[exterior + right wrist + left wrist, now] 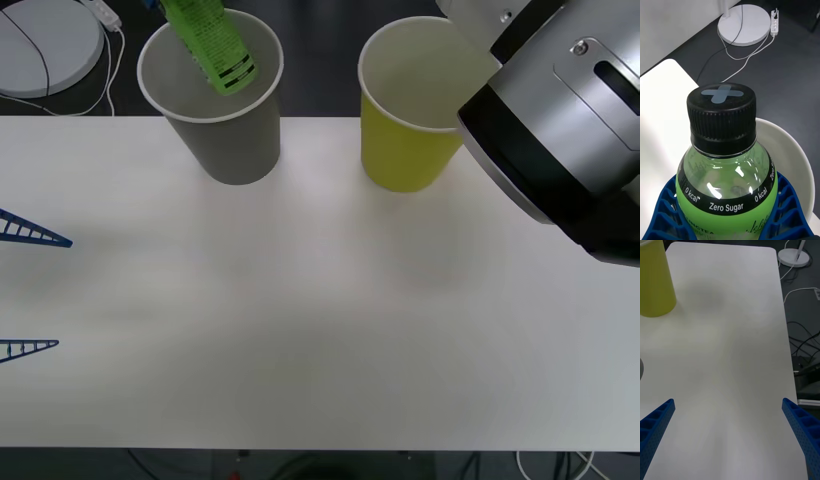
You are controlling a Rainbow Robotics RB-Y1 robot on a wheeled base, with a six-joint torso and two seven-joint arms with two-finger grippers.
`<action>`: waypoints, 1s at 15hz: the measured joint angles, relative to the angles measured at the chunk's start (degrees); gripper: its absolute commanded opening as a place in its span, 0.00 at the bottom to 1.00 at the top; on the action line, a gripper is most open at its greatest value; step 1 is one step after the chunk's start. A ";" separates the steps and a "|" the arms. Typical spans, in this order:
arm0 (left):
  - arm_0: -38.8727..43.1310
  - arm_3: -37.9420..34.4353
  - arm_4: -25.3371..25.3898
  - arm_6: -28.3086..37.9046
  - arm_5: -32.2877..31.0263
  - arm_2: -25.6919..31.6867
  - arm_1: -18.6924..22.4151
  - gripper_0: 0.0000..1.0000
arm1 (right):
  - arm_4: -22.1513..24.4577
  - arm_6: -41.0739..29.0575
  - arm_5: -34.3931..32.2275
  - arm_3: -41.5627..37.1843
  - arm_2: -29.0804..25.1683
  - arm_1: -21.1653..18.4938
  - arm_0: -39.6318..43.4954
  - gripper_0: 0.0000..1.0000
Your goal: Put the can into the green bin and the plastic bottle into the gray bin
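Green and black-capped, the plastic bottle (210, 42) is hanging tilted over the gray bin (225, 130), its lower end dipping inside the rim — the right gripper (730, 210) is clasping it around the body, blue fingers (662, 210) pressing both sides. Beside it, the green bin (405, 140) is standing upright on the white table (320, 320). Near the table's left edge, the left gripper (730, 427) is hovering with fingers spread wide.
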 measured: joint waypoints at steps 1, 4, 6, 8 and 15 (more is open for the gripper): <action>0.00 0.00 0.00 0.00 0.00 0.00 0.00 1.00 | -0.03 0.00 0.37 0.16 0.04 0.10 -0.06 0.57; 0.00 0.00 0.00 0.00 0.00 0.00 0.00 1.00 | -0.34 0.00 1.47 0.33 0.05 0.15 -0.08 1.00; 0.00 0.00 0.00 0.00 0.00 0.00 0.00 1.00 | -0.81 0.00 2.14 0.39 0.05 0.20 -0.08 1.00; 0.00 0.00 0.00 0.01 0.00 0.00 0.00 1.00 | -1.14 0.00 2.38 0.38 0.00 0.21 -0.08 1.00; 0.00 0.00 0.00 0.00 0.00 0.00 0.00 1.00 | -2.05 0.13 2.82 0.35 0.04 0.19 0.01 1.00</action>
